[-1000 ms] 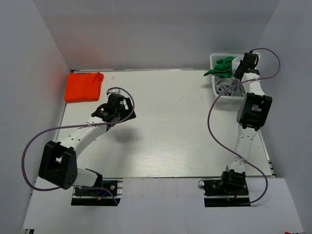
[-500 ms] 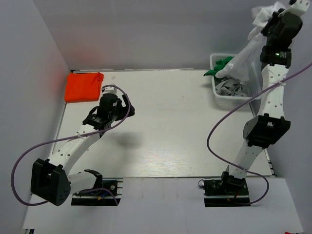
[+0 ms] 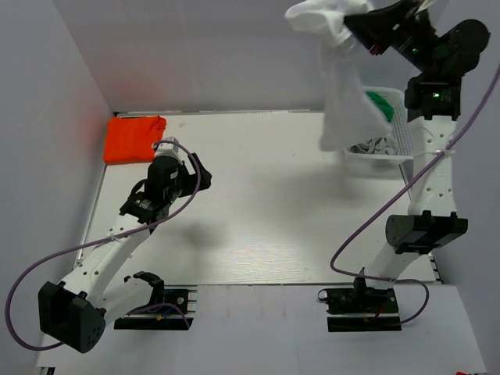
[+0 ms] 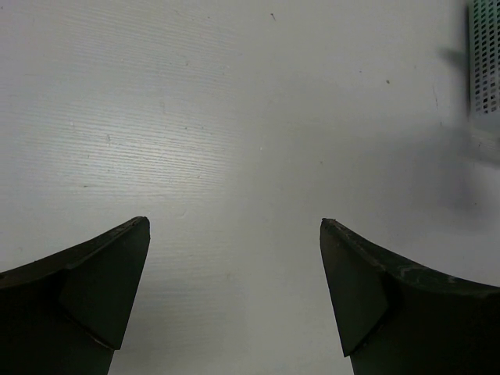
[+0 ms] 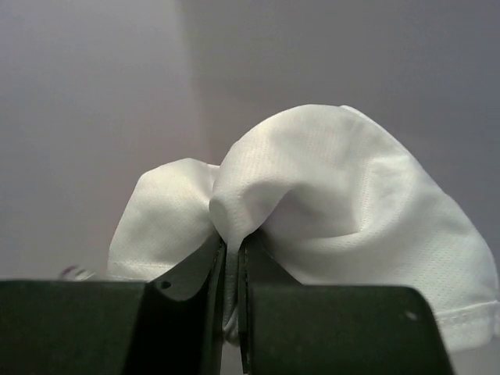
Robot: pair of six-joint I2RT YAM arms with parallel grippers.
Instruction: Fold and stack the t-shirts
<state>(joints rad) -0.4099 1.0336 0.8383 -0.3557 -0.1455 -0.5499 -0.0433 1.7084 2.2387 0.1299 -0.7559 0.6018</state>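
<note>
hanging high, the white t-shirt is pinched in the right gripper. left gripper gapes wide over the table.

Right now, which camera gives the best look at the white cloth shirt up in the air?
The top external view: the white cloth shirt hangs in full from the right end effector. The right wrist view shows only a bunched fold between its fingers. The left wrist view shows none of it.

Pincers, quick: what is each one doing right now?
Left pincer: open, holding nothing.
Right pincer: closed on the white t-shirt.
</note>
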